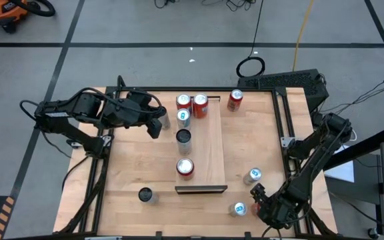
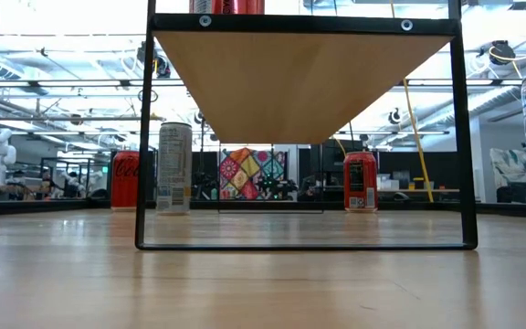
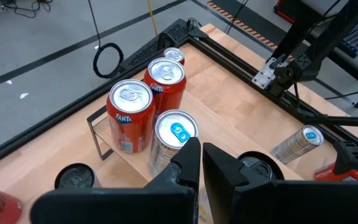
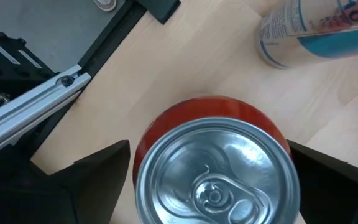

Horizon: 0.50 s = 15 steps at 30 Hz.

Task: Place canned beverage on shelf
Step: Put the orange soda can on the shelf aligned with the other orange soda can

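Right claw (image 4: 213,180) stands wide open, jaws either side of an upright red can (image 4: 213,168) directly below it on the table (image 4: 185,56); nothing gripped yet. Lower until jaws bracket can body, ctr it, then close evenly w/o tipping. Shelf (image 1: 209,147) lies well apart, toward table ctr. Left claw (image 3: 201,163) shut, empty, raised to the left of shelf cans.

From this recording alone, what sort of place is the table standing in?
Most likely a robotics lab or workshop: grey floor marked with dark tape lines, an orange shop vacuum beside the table, and loose cables trailing across the floor.
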### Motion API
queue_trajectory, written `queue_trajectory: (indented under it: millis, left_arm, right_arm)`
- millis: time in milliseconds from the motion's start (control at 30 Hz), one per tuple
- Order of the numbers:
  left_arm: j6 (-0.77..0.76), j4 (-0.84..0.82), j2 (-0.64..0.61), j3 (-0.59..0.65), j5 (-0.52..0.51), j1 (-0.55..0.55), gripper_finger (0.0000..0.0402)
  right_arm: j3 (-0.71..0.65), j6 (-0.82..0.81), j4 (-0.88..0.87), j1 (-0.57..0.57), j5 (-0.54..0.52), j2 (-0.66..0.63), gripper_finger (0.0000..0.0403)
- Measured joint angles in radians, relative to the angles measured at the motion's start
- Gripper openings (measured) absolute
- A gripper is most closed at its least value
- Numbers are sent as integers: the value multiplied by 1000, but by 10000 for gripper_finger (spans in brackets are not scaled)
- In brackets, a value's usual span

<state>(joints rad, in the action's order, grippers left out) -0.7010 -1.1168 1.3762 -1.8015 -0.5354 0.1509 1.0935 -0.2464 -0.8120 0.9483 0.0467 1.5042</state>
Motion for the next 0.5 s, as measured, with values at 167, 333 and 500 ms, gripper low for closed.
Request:
queue_trajectory:
  millis: [167, 333, 500]
  left_arm:
    - [0, 0, 0, 0, 0, 0, 22]
    - [0, 0, 0, 0, 0, 0, 22]
    - [-1, 0, 0, 0, 0, 0, 22]
  right_arm:
    - [0, 7, 0, -1, 0, 0, 377]
    - [0, 19, 0, -16, -1, 0, 352]
    - [0, 46, 0, -26, 2, -1, 284]
